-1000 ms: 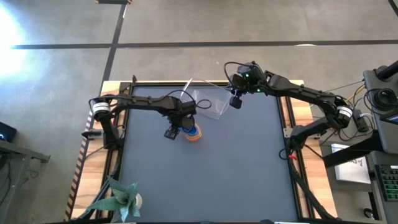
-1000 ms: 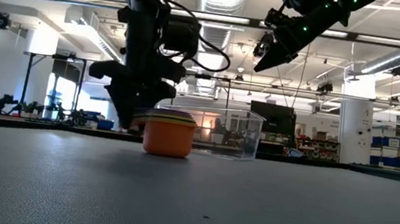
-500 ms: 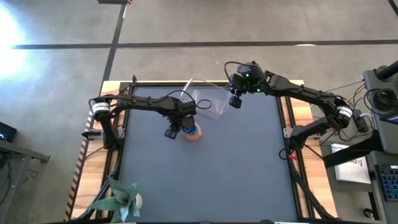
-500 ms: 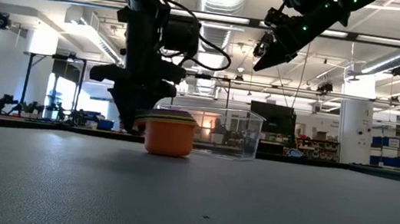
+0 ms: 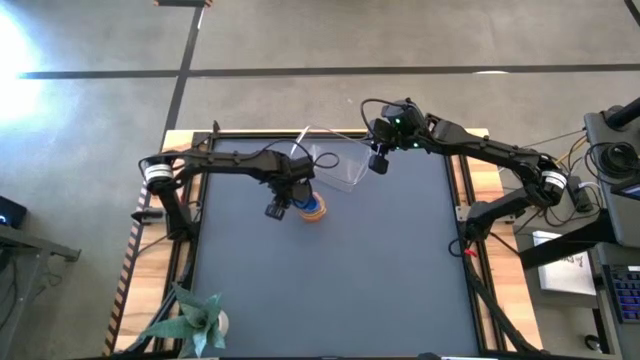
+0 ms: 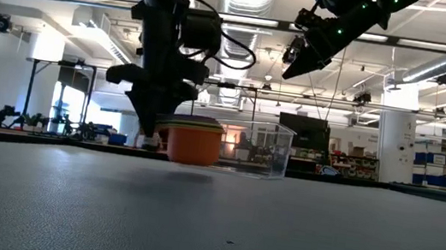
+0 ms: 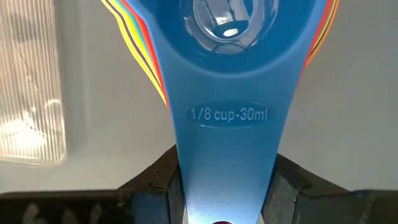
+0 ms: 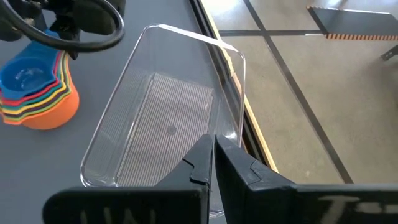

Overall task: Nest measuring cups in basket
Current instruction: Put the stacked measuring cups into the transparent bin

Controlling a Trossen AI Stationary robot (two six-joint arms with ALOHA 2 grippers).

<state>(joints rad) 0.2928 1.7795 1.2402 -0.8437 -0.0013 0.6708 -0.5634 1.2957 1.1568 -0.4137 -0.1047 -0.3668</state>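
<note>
Lifted now, nested measuring cups (image 6: 196, 141) (handles toward left gripper (image 7: 225, 202)).

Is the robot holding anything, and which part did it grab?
The left gripper holds the nested stack of coloured plastic measuring cups by their flat handles. The right gripper holds nothing.

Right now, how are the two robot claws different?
The left gripper pinches the handles of the nested measuring cups, holding them just off the table. The right gripper is shut on nothing, hovering high above the empty basket. Both are dark, two-fingered claws.
</note>
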